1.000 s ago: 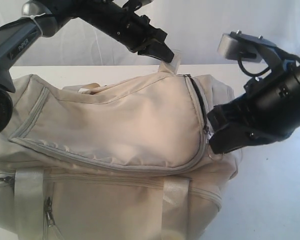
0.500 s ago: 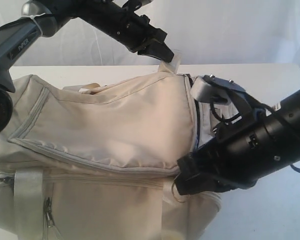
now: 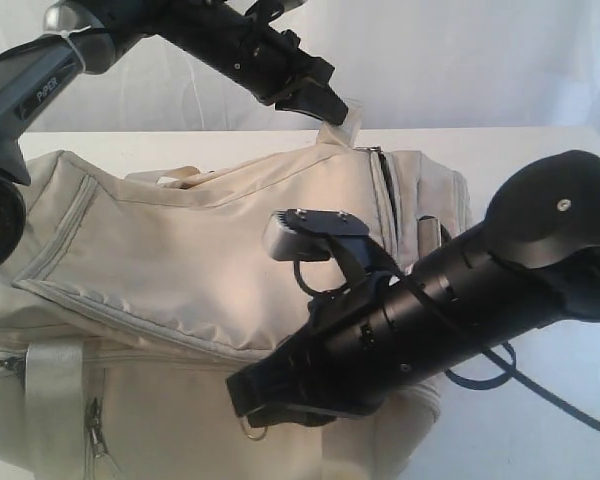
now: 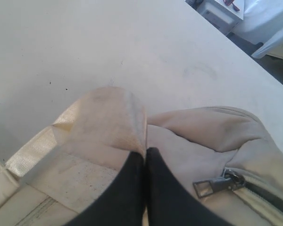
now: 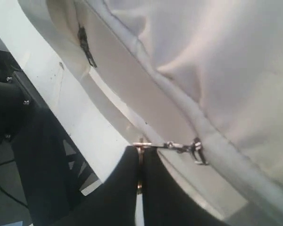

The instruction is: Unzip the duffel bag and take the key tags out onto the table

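Note:
The cream duffel bag [image 3: 180, 250] lies on the white table [image 3: 560, 150]. My left gripper [image 3: 342, 112] is at the bag's far top end, shut on a beige webbing tab [image 4: 108, 117]; its black fingers [image 4: 127, 188] press together on it. My right gripper [image 3: 245, 405] reaches across the bag's front and is shut on the metal ring pull [image 5: 139, 143] of the main zipper's slider [image 5: 196, 150]. The ring [image 3: 254, 432] hangs just under the fingertips. A dark gap [image 3: 385, 195] of parted zipper shows at the bag's right end. The key tags are hidden.
A second slider [image 4: 217, 182] sits by the held tab. A small pocket zipper pull [image 3: 98, 425] and a webbing strap [image 3: 55, 400] are on the bag's front left. The right arm's cable [image 3: 490, 375] droops over the table. Furniture [image 4: 221, 9] stands beyond the table edge.
My right arm has swept from the bag's right end down and leftward along the front, carrying the ring pull along the zipper. The left gripper has stayed on the tab.

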Robot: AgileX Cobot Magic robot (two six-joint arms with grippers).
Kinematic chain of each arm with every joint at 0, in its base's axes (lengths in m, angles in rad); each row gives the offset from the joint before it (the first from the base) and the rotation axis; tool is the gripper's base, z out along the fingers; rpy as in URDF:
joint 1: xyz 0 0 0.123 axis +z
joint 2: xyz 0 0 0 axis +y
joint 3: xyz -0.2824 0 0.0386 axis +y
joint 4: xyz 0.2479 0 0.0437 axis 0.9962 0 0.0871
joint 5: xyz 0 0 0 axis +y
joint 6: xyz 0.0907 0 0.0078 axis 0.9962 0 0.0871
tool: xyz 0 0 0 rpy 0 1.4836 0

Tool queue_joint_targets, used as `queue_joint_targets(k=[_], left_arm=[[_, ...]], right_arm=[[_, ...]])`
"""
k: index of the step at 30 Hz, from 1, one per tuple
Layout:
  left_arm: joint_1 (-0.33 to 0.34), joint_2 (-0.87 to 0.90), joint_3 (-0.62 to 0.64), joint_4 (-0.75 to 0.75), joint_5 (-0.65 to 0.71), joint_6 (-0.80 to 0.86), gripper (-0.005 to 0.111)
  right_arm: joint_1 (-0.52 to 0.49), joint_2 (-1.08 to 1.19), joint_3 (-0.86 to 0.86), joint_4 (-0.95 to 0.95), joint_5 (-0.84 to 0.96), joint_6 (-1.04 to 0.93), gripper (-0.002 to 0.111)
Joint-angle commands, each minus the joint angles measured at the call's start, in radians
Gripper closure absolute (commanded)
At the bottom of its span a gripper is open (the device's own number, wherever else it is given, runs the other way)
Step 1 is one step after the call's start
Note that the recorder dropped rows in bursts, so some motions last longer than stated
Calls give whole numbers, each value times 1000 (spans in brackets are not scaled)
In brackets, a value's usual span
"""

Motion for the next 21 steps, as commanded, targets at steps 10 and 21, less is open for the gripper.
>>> queue_joint_targets(k=[10,21], left_arm=[[2,-20,-11,-45,-4,-1,107],[2,-20,-11,-45,-4,-1,107]], right_arm=[[134,160,-176,36,-34,-63,108],[208,238,-266,38,-69,-87,108]])
